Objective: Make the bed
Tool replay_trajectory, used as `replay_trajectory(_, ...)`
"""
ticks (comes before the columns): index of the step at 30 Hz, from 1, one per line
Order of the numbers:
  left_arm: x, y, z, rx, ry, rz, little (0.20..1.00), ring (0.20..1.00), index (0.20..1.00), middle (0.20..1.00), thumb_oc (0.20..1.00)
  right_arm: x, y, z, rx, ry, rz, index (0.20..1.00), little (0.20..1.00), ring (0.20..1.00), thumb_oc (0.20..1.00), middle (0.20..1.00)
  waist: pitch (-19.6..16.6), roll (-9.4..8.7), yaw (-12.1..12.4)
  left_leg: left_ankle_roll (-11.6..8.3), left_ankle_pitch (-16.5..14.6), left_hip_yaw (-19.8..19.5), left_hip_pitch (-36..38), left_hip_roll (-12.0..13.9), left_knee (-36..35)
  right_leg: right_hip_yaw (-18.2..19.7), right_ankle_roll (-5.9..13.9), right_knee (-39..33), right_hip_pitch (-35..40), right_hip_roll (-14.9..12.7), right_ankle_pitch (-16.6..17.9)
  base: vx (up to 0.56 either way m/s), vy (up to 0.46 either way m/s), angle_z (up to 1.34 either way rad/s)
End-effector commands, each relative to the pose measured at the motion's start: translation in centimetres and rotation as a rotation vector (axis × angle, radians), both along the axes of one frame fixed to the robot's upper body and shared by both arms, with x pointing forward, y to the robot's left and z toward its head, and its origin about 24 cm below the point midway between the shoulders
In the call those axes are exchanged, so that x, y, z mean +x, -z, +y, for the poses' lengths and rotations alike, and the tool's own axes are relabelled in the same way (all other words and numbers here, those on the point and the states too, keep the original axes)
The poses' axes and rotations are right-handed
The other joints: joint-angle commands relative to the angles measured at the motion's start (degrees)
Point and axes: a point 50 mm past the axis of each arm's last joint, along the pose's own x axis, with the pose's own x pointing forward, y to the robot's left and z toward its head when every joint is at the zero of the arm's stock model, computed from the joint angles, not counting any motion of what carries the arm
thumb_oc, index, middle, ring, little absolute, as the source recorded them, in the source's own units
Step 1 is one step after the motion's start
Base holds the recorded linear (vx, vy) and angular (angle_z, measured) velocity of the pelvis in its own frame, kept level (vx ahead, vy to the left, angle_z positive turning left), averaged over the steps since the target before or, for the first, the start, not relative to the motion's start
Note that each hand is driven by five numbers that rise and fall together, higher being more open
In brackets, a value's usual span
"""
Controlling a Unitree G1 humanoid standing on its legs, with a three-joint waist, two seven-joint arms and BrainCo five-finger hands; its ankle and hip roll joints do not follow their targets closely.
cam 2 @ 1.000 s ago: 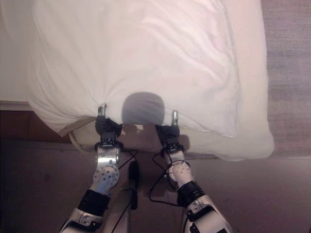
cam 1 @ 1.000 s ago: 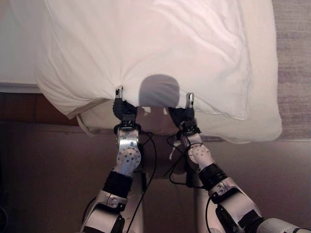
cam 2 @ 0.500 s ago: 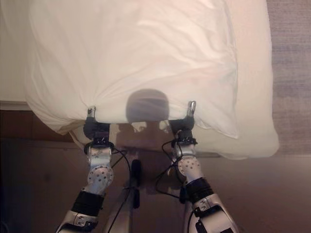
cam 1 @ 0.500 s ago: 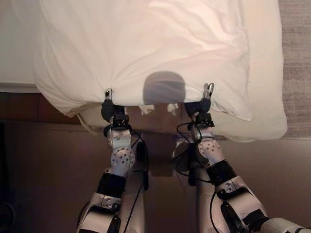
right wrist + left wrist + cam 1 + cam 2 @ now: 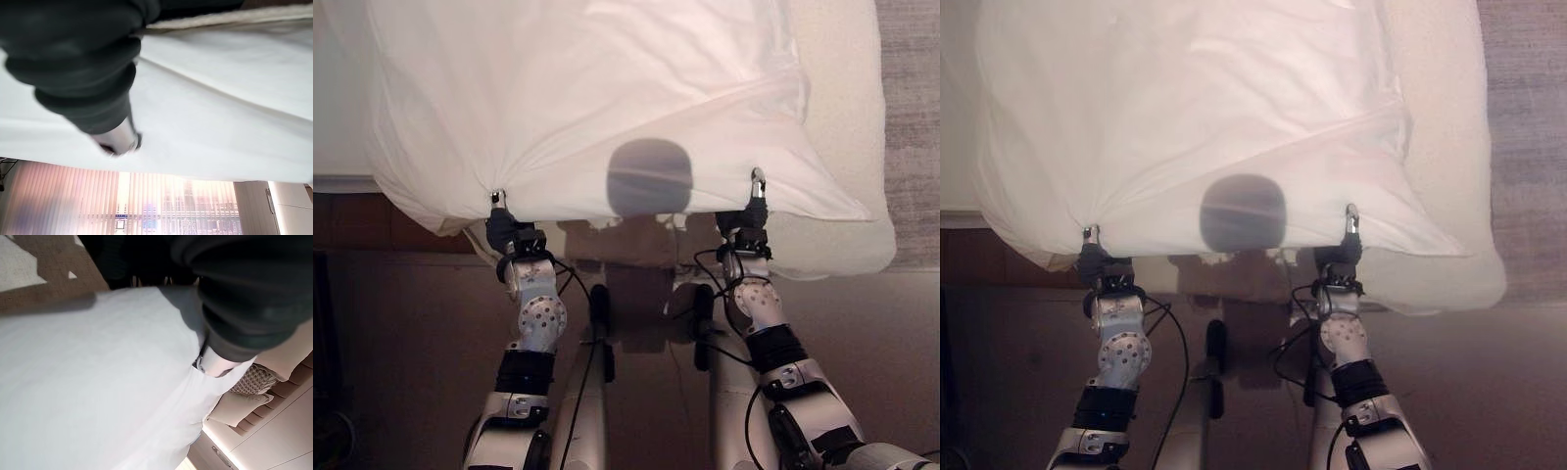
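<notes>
my left hand (image 5: pixel 505 231) pinching sheet (image 5: pixel 587 98) edge | my right hand (image 5: pixel 747 221) closing on same edge, well apart | sheet stretched between and beyond them over bed (image 5: pixel 847 127) | fingertips buried in cloth

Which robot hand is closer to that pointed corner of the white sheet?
Right. The right robot hand is closing on the sheet just beside its pointed corner; the left robot hand grips far across.
</notes>
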Motion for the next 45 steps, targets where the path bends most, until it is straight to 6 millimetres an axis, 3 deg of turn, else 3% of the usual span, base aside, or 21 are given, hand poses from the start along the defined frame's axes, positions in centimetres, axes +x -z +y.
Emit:
replay_trajectory(1,-3.1,-0.7,6.5,0.016,-0.329,-0.076,0.200,0.200,0.200,0.200,0.200,-1.4,-1.4,-3.8,-0.014,0.160,-0.136,0.200,0.200,0.200,0.200,0.200,-6.0,0.81,0.1,3.44,-1.1,1.4,-3.6,-3.0,1.7,-0.4,1.80,-5.1,0.0,1.3,2.1,0.00,0.000,0.00)
replay_trajectory(7,-3.0,-0.5,5.5,0.003,-0.271,-0.100,0.200,0.200,0.200,0.200,0.200,-2.3,-2.4,-2.4,-0.059,0.100,-0.227,0.200,0.200,0.200,0.200,0.200,-5.9,0.73,-0.1,3.44,-1.0,1.4,-3.4,-2.9,1.5,-0.2,1.75,-5.2,0.0,1.5,2.3,0.00,0.000,0.00)
replay_trajectory(8,-3.0,-0.4,5.1,0.004,-0.243,-0.106,0.448,0.448,0.448,0.448,0.448,-2.6,-2.8,-2.0,-0.063,0.082,-0.263,0.200,0.200,0.200,0.200,0.200,-5.7,0.58,-0.2,3.42,-1.0,1.3,-3.4,-2.9,1.5,-0.2,1.70,-5.2,0.0,1.6,2.3,0.00,0.000,0.00)
replay_trajectory(9,-3.0,-0.3,5.1,0.004,-0.243,-0.105,0.633,0.633,0.633,0.633,0.633,-2.7,-2.8,-2.0,-0.063,0.082,-0.262,0.200,0.200,0.200,0.200,0.200,-5.7,0.58,-0.2,3.42,-1.0,1.3,-3.4,-2.9,1.5,-0.2,1.69,-5.2,0.0,1.6,2.3,0.00,0.000,0.00)
replay_trajectory(10,-2.9,-0.1,4.8,-0.004,-0.215,-0.109,1.000,1.000,1.000,1.000,1.000,-3.0,-3.1,-1.8,-0.064,0.076,-0.288,0.200,0.200,0.200,0.200,0.200,-5.7,0.53,-0.3,3.38,-0.9,1.4,-3.4,-2.9,1.5,-0.2,1.70,-5.2,0.0,1.6,2.3,0.00,0.000,0.00)
replay_trajectory(12,-2.9,0.7,4.3,-0.027,-0.168,-0.111,1.000,1.000,1.000,1.000,1.000,-4.1,-4.2,-0.9,-0.071,0.045,-0.371,0.200,0.200,0.200,0.200,0.200,-5.5,0.30,-0.5,3.37,-0.8,1.5,-3.3,-2.8,1.4,-0.1,1.68,-5.4,0.1,1.7,2.4,0.00,0.000,0.00)
replay_trajectory(16,-3.0,1.8,4.1,-0.056,-0.140,-0.102,1.000,1.000,1.000,1.000,1.000,-5.0,-4.6,-0.5,-0.076,0.031,-0.408,0.200,0.200,0.200,0.200,0.200,-5.5,0.04,-0.8,3.36,-0.8,1.6,-3.0,-2.8,1.2,0.0,1.66,-5.5,0.3,1.8,2.4,0.00,0.000,0.00)
replay_trajectory(20,-2.8,4.1,3.2,-0.117,-0.072,-0.057,1.000,1.000,1.000,1.000,1.000,-7.3,-6.5,0.2,-0.101,0.003,-0.545,0.200,0.200,0.200,0.200,0.200,-5.1,-0.94,-1.5,3.17,-0.7,2.0,-2.8,-2.5,1.2,0.4,1.66,-5.6,0.5,2.2,2.7,0.00,0.000,0.00)
replay_trajectory(26,-1.9,4.6,2.4,-0.149,-0.023,-0.071,1.000,1.000,1.000,1.000,1.000,-8.5,-7.1,0.7,-0.121,-0.028,-0.614,0.200,0.200,0.200,0.200,0.200,-4.9,-2.04,-2.4,2.89,-0.7,2.5,-2.4,-2.1,1.3,0.8,1.71,-5.6,0.7,2.4,3.0,0.00,0.000,0.00)
replay_trajectory(33,0.5,2.2,1.0,-0.147,0.044,-0.184,1.000,1.000,1.000,1.000,1.000,-8.8,-6.8,1.5,-0.094,-0.065,-0.623,0.200,0.200,0.200,0.200,0.200,-5.5,-3.54,-3.8,2.61,-1.0,2.9,-2.6,-1.6,1.9,1.3,1.65,-5.2,0.4,2.8,2.9,0.00,-0.001,-0.02)
replay_trajectory(39,1.3,0.0,0.9,-0.124,0.061,-0.288,1.000,1.000,1.000,1.000,1.000,-8.5,-6.3,1.6,-0.074,-0.074,-0.605,0.200,0.200,0.200,0.200,0.200,-6.2,-4.00,-4.4,2.50,-1.2,3.0,-2.8,-1.4,2.3,1.5,1.64,-5.1,0.1,3.1,3.0,0.00,-0.002,-0.04)
replay_trajectory(45,1.5,-0.9,1.4,-0.120,0.040,-0.315,1.000,1.000,1.000,1.000,1.000,-8.2,-5.8,1.6,-0.066,-0.080,-0.584,0.200,0.200,0.200,0.200,0.200,-6.6,-4.13,-4.6,2.33,-1.3,3.1,-3.0,-1.3,2.4,1.6,1.69,-5.0,0.0,3.2,2.9,0.00,0.001,-0.01)
